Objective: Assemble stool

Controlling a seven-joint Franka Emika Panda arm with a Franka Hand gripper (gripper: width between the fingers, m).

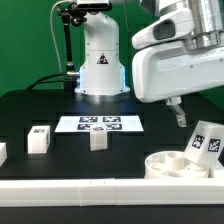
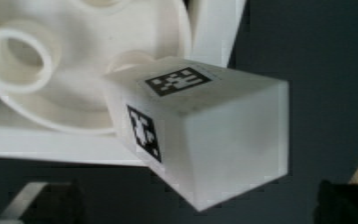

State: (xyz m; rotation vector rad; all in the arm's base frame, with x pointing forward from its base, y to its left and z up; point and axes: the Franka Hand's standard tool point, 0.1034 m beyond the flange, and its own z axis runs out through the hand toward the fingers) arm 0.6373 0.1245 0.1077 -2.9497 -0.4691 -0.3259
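Over the leg block (image 2: 202, 135), jaws wide open.

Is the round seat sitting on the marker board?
No, the seat lies at the exterior view's right, apart from the marker board.

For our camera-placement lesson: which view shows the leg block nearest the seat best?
The wrist view: the leg block fills the frame, its tag clear. The exterior view shows it small and tilted by the seat.

Seat (image 1: 165, 166) cut by frame edge; leftmost leg block (image 1: 2, 151) too.
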